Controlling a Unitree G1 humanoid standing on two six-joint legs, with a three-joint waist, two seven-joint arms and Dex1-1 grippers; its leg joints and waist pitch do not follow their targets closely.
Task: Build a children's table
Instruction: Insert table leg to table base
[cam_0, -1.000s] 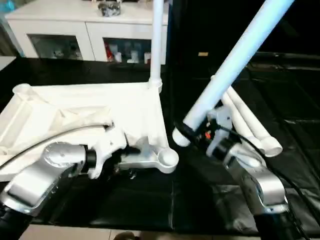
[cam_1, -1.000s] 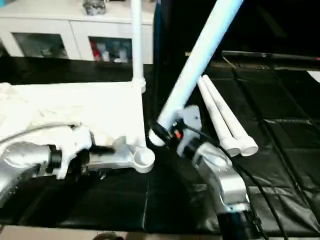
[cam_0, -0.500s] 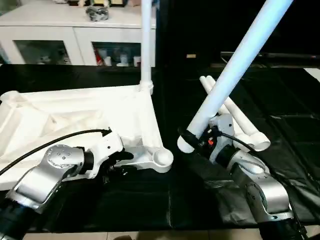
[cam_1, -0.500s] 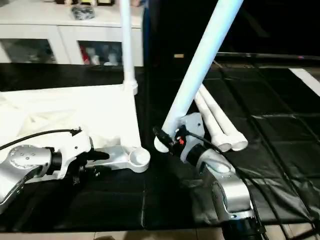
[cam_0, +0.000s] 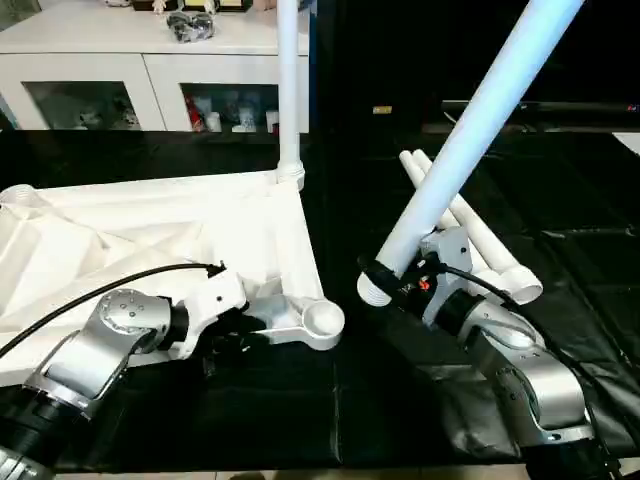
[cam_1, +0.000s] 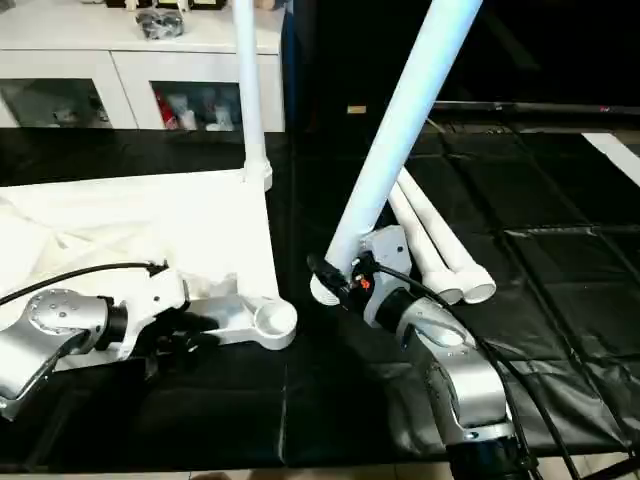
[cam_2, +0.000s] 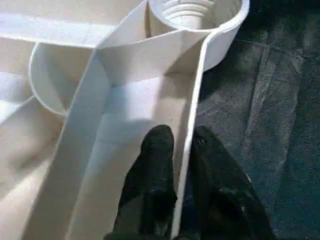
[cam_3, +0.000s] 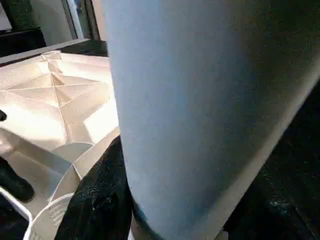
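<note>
Table top (cam_0: 150, 240): upside down, ribs up, on the left part of the black worktop (cam_0: 300, 400).
Fitted leg (cam_0: 289, 90): upright in the top's far right corner socket.
Near right socket (cam_0: 323, 320): empty.
Left gripper (cam_2: 182, 150): fingers pinch the top's thin near-edge wall, one on each side, beside that socket.
Right gripper (cam_0: 385, 280): clamped round the thick end of a tilted leg (cam_0: 470, 130), just right of the empty socket.
Spare legs (cam_0: 480, 245): two lying together on the worktop's right part.
</note>
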